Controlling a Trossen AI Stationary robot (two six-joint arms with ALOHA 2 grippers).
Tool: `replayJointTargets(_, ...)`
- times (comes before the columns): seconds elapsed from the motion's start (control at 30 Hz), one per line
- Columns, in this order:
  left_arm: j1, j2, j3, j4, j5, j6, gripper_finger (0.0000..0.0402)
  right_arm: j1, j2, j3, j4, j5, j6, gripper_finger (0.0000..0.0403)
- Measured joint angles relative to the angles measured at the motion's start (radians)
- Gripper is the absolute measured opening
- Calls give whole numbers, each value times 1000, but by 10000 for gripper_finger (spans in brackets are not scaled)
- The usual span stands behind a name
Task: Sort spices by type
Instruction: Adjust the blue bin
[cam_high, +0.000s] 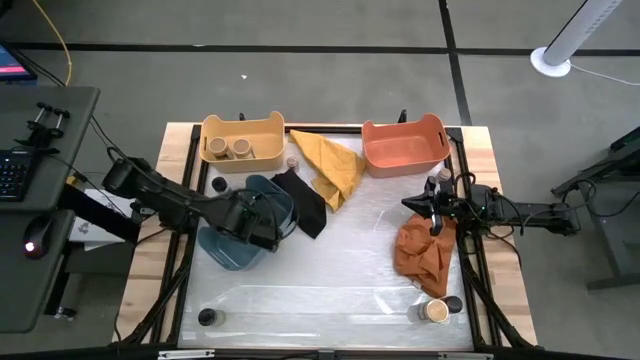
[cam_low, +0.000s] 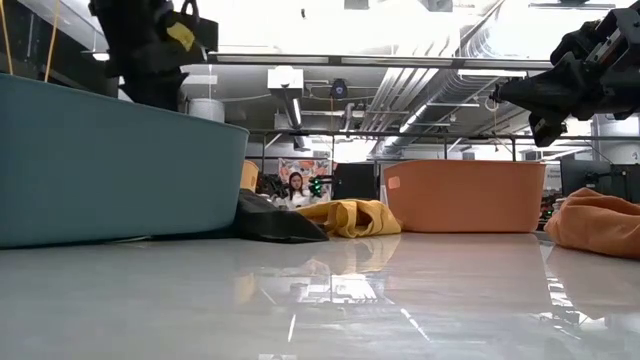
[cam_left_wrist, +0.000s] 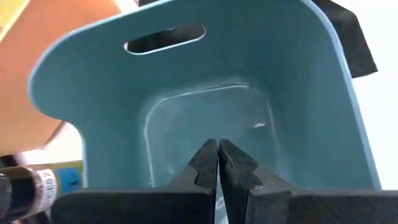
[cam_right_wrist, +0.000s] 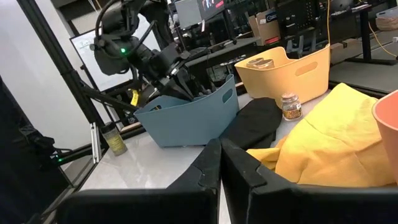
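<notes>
Tabletop: left gripper (cam_left_wrist: 217, 163) empty inside blue bin (cam_left_wrist: 298, 93).

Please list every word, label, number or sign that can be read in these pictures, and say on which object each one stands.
None can be read.
Dark jar beside the blue bin: a white label with print, too blurred to read.
Orange bin: a small sticker near its rim, too small to read.
Whiteboard in the room behind: faint marks, not legible.
</notes>
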Motion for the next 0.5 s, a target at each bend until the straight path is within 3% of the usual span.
replayJointTargets(0.2, -15, 0, -19, 82, 118, 28, 0, 0, 0, 0, 0, 0, 0, 3)
replayJointTargets(0.5, -148, -1, -19, 160, 265, 7, 0, 0, 0, 0, 0, 0, 0, 3)
